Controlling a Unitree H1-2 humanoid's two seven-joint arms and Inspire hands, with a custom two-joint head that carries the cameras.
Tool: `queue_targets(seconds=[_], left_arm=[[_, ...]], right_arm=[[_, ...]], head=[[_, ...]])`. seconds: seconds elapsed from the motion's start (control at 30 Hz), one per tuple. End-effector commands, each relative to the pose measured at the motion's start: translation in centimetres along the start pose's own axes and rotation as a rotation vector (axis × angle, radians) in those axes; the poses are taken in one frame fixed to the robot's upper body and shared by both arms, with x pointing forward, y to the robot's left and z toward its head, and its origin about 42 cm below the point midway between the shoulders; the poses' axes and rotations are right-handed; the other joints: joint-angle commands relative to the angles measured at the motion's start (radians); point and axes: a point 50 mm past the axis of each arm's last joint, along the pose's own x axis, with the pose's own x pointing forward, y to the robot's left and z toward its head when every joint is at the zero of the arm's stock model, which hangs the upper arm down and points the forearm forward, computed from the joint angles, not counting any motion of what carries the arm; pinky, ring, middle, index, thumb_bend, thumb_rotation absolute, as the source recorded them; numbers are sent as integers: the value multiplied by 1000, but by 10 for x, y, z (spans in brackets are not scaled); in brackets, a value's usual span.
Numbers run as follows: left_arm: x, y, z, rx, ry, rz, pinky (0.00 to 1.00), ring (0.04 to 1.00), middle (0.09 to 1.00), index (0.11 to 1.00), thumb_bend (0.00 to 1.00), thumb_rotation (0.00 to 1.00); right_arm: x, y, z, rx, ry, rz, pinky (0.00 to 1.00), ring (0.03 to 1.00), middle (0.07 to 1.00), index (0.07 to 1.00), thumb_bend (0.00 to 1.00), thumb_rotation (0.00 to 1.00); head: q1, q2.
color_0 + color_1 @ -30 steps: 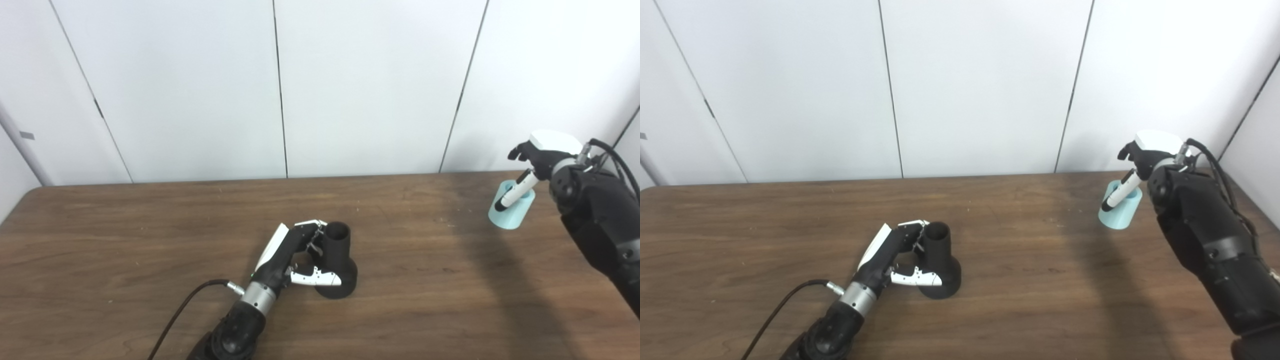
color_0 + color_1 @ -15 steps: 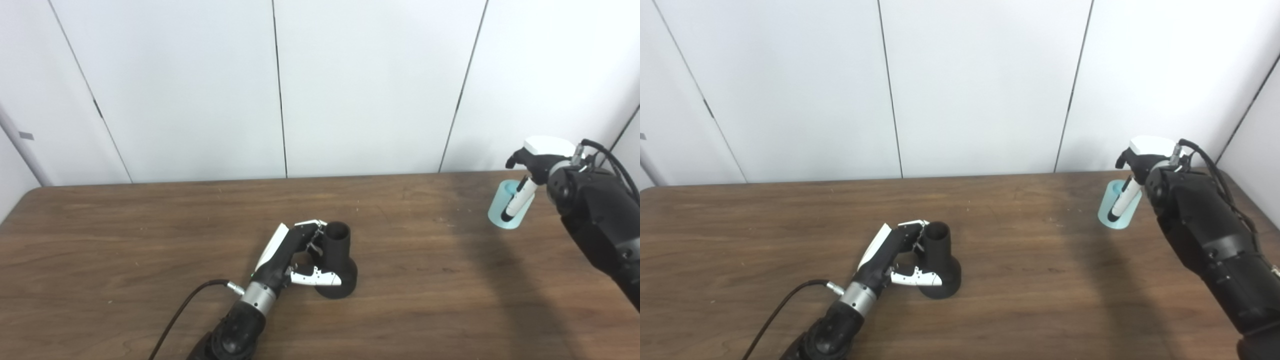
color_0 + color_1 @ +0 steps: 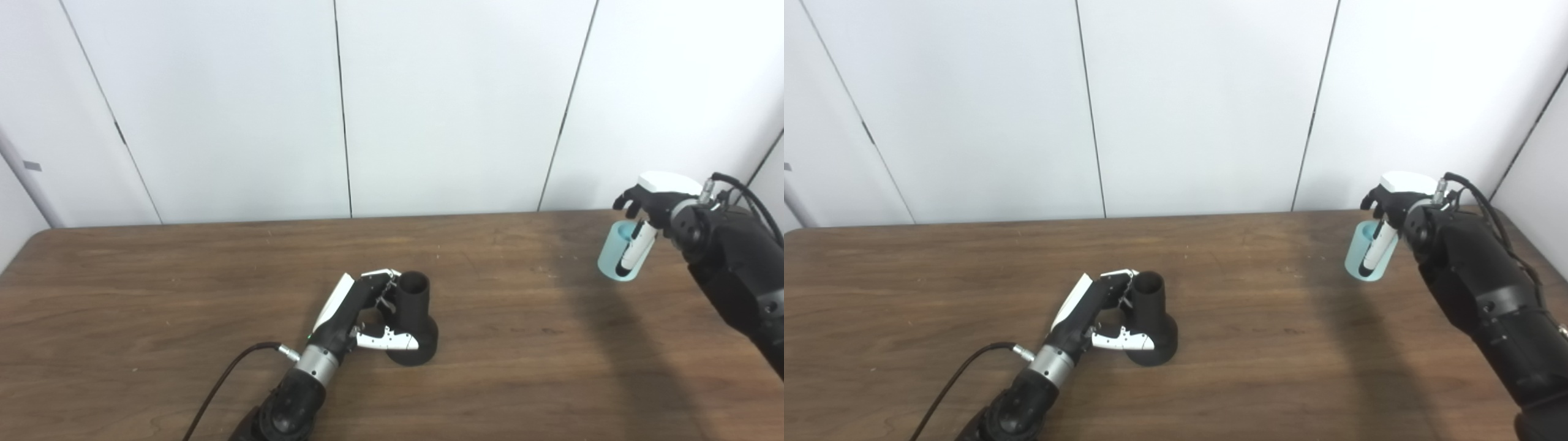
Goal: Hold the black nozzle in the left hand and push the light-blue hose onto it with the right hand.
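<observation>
Toward the left of centre on the brown table (image 3: 153,294), the left hand (image 3: 361,312) is seen wrapped around the black nozzle (image 3: 413,318), with fingers laid against the narrow neck and the thumb pressed across the flared base. The nozzle is kept upright on the tabletop, its open mouth turned upward, and it is judged to be braced rather than lifted. A black cable (image 3: 226,380) is trailed from the wrist toward the bottom edge.

Well apart from it, near the far right corner, the light-blue hose (image 3: 1369,251) is being closed on by the right hand (image 3: 1396,205): the short tube is not yet clasped, with the thumb laid down its front wall and the fingers still above its rim. The tube still rests on the table.

2 risks are judged from here. The hose is yet to be gripped, and it could be tipped or dropped during the long carry across to the nozzle. At the nozzle, a tilted bore could be caught on the rim, and since only the neck and base are braced, the nozzle could be pushed over by a sideways shove
</observation>
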Motion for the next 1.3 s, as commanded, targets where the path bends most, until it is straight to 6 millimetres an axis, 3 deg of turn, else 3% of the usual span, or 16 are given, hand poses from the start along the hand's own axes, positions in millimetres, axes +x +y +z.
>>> queue_targets(seconds=[0.0,0.17,0.4,0.53,0.6,0.67,0.77,0.93,1.0,1.13,1.27], left_arm=[[-57,-45,-68,32,311,-190,388,461,473,498,522,0],[-57,-44,-68,29,308,-183,388,461,473,498,522,0],[-57,-45,-69,23,310,-178,388,461,474,497,522,0],[-57,-45,-69,7,311,-172,387,461,474,497,522,0],[-57,-45,-69,11,311,-173,388,461,474,497,522,0],[-56,-45,-68,12,311,-173,389,461,475,497,522,0],[-57,-45,-68,14,311,-172,390,461,475,497,522,0],[-57,-45,-69,25,306,-175,390,462,474,496,522,0],[-57,-44,-68,25,306,-177,390,462,474,497,522,0],[-56,-44,-69,16,310,-176,390,462,474,497,522,0],[-56,-45,-68,21,310,-176,390,462,474,497,522,0]], right_arm=[[-4,-47,-3,5,-23,-115,215,262,482,822,590,0],[-1,-43,0,-20,-49,-99,188,246,471,808,573,0],[-2,-44,2,-121,-69,-101,203,282,473,714,572,0],[-5,-45,2,-164,-54,-84,170,258,471,629,574,0],[-6,-45,2,-172,-44,-74,166,260,473,516,542,0],[-8,-44,3,-174,-37,-67,165,265,473,492,535,0],[-9,-43,3,-180,-31,-58,164,270,415,511,527,0],[-14,-40,3,-199,-51,-59,154,264,392,502,527,0],[-15,-40,3,-209,-66,-60,138,238,455,487,533,0],[-15,-41,5,-224,-94,-64,121,214,469,483,534,0],[-26,-53,20,-218,-169,-107,134,222,471,484,534,0]], head=[[-1,0],[-1,0],[-1,3],[1,5],[1,5],[1,5],[0,5],[1,5],[0,5],[1,5],[1,6]])
